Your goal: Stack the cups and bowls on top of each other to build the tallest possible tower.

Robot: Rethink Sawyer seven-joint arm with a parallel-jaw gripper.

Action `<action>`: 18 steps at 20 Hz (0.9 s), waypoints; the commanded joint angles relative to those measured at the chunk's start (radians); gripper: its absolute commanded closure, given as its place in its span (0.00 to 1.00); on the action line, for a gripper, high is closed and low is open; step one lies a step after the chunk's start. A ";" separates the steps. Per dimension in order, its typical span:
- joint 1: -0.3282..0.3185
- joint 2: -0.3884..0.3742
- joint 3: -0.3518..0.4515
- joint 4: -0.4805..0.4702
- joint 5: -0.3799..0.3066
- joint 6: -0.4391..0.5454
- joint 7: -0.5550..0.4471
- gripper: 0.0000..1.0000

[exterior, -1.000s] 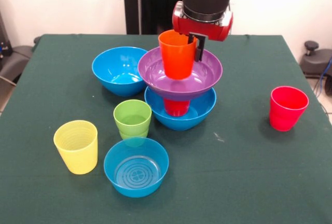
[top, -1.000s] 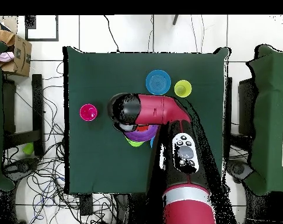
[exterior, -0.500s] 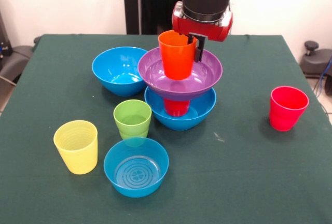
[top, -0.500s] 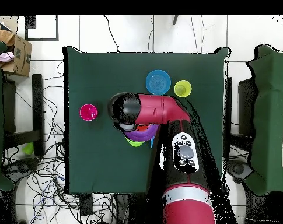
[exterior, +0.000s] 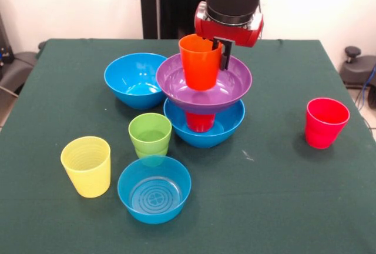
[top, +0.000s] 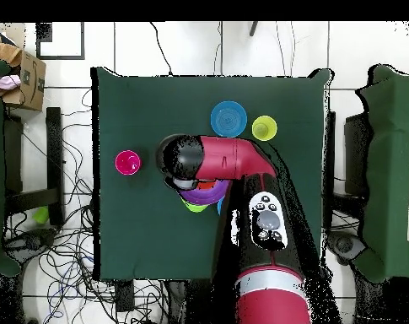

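The tower stands at mid-table: a large blue bowl (exterior: 205, 129) holds a red cup (exterior: 200, 121), which bears the wide purple bowl (exterior: 235, 86). The orange cup (exterior: 198, 63) stands upright in the purple bowl. My gripper (exterior: 220, 59) comes down from above and is shut on the orange cup's right rim, with one black finger (exterior: 225, 54) outside the wall. The small blue bowl (exterior: 154, 190) with the ringed bottom sits near the front. In the overhead view the arm (top: 220, 159) covers the tower; only an edge of the purple bowl (top: 209, 196) shows.
A second large blue bowl (exterior: 134, 79) stands left of the tower. The light green cup (exterior: 150, 134) and the yellow cup (exterior: 87, 166) stand front left, with a darker green shape just below the green cup. The pinkish-red cup (exterior: 326, 122) stands alone at right.
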 commanded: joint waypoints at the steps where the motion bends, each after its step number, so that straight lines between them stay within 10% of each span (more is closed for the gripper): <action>1: 0.006 0.054 0.023 0.009 -0.001 -0.025 0.092 1.00; 18: 0.013 0.029 0.016 0.040 -0.001 -0.036 0.088 1.00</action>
